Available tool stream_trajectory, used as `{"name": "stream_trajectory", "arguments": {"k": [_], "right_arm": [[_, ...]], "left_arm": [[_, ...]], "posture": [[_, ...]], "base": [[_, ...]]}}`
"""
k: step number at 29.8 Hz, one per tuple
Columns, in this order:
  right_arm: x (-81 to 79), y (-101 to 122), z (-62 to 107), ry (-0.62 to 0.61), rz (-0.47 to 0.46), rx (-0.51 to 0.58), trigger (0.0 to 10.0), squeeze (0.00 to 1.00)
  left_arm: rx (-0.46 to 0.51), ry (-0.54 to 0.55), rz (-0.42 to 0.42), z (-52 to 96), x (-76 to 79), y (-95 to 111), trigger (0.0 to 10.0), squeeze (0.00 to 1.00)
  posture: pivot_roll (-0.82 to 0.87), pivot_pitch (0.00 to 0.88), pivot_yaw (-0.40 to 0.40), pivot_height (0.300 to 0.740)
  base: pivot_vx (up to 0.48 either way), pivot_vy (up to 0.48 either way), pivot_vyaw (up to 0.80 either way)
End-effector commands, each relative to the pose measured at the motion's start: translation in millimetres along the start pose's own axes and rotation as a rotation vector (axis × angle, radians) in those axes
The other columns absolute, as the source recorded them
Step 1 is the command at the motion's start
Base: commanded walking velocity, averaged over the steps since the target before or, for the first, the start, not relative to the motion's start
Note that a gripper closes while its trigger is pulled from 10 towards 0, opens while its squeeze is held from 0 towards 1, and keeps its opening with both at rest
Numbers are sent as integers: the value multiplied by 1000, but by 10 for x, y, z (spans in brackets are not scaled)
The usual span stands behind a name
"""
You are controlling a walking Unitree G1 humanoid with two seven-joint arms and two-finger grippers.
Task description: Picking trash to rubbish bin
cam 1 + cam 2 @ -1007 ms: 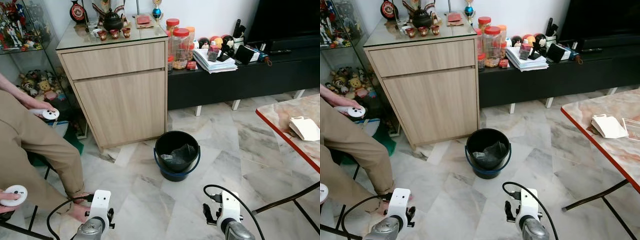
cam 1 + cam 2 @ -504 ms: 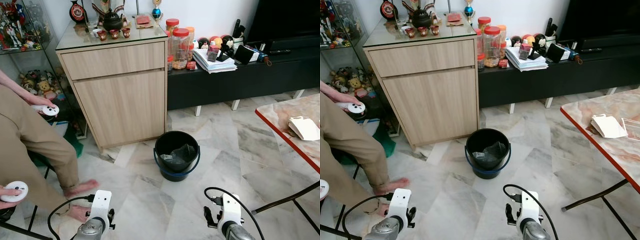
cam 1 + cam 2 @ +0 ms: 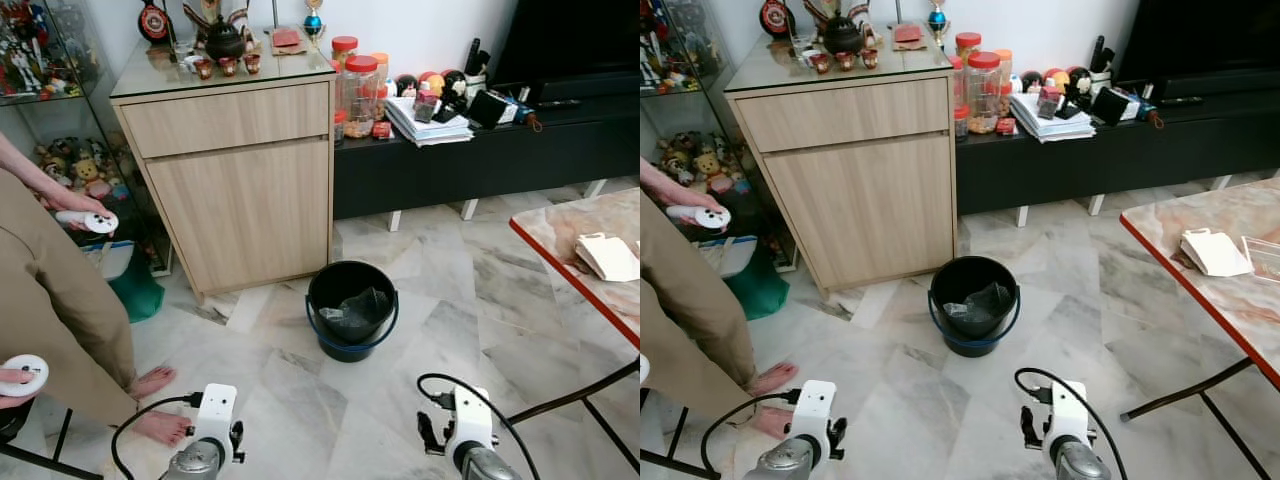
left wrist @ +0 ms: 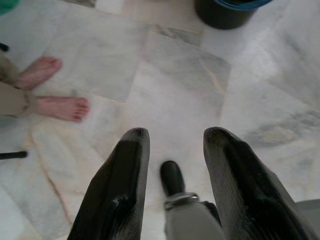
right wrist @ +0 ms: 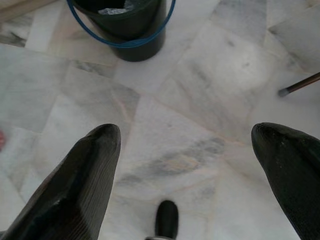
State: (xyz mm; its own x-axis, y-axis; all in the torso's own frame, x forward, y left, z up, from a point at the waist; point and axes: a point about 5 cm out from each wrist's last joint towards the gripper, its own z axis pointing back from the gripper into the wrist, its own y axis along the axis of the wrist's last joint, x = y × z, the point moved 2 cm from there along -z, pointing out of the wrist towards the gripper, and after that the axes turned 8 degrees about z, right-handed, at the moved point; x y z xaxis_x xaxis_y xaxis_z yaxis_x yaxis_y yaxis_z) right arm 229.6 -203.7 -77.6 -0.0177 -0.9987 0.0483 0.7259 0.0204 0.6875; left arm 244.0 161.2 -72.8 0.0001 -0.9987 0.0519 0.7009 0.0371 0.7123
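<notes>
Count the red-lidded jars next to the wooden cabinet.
At least 4: one taller red-lidded jar at the front on the black TV bench, one behind it, nearer the wall, the others beside it. More may hide behind them.

A: Rubbish bin [image 3: 352,310], appearance?
B: Round black bucket, black rim and blue bail handle lowered against its side. Upright, open-topped.

A: Contents?
B: Crumpled dark plastic trash [image 3: 357,305] inside, against the far wall.

A: Location?
B: On the marble floor, just in front of the wooden cabinet's right corner
</notes>
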Motion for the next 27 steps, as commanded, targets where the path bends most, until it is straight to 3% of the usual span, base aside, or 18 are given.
{"name": "stream_trajectory", "arguments": {"k": [1,4,11,27], "right_arm": [[32,0,6,-7,-4,7,10000,0],[71,-2,10,-18,-7,6,10000,0],[-20,6,-2,-2,-9,7,10000,0],[-115,86,-26,46,43,16,10000,0]], "left_arm": [[-27,2,-6,8,10,-61,10000,0],[-40,7,6,18,4,-106,10000,0],[-54,10,-12,27,-44,-132,10000,0],[-66,7,3,42,23,-212,10000,0]], "posture": [[-50,0,-28,740],[-48,0,-39,740],[-64,0,-23,740],[-42,0,-55,740]], "base": [[0,0,0],[0,0,0],[0,0,0],[0,0,0]]}}
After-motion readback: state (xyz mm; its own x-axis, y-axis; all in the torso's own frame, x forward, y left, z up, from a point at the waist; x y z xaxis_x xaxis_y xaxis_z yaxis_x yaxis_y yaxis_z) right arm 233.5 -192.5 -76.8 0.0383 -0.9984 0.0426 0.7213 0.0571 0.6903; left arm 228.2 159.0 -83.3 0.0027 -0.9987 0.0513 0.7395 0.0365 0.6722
